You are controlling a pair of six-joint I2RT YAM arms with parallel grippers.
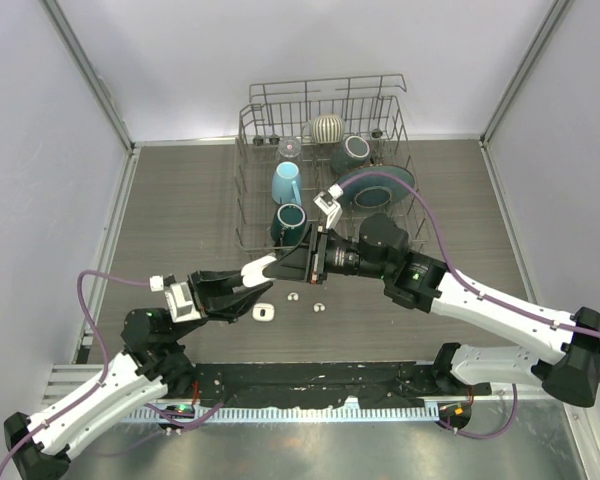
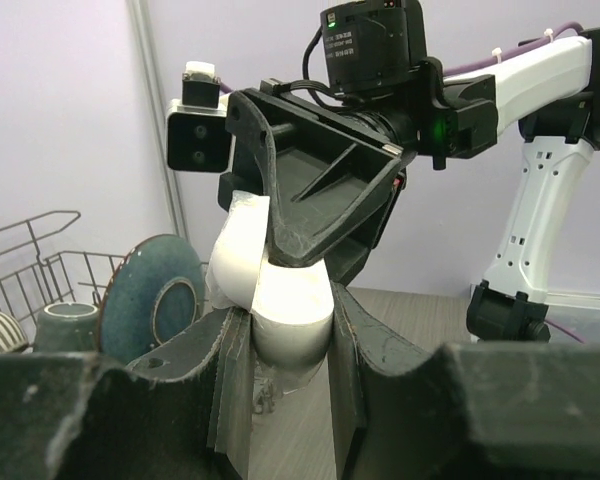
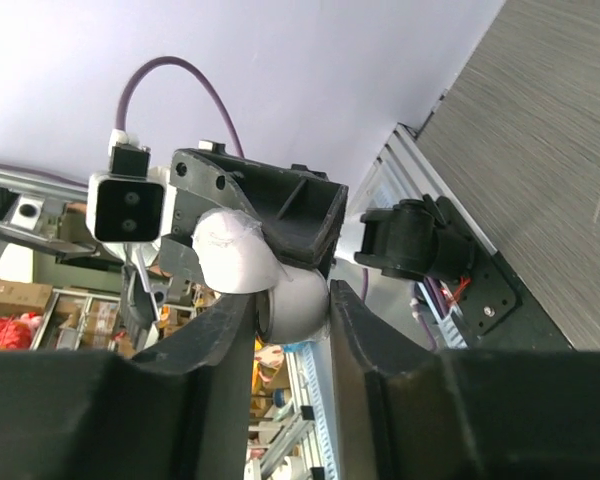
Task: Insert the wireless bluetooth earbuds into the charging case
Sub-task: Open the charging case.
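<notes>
The left gripper (image 2: 288,345) is clamped on a glossy white, rounded plastic charging case (image 2: 292,300), held above the grey wood-grain table (image 1: 180,200). At about five o'clock from the case, two tiny glossy white wireless bluetooth earbuds (image 1: 295,297) lie on the table, outside the case. From three o'clock, the right gripper (image 3: 292,310) pinches the same case.

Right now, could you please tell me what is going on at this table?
The two arms meet in mid-air over the table. The left gripper and the right gripper are each closed on the same rounded white object, apparently the charging case, held clear of the tabletop. The two earbuds lie on the table beneath it, not yet in the case.
</notes>
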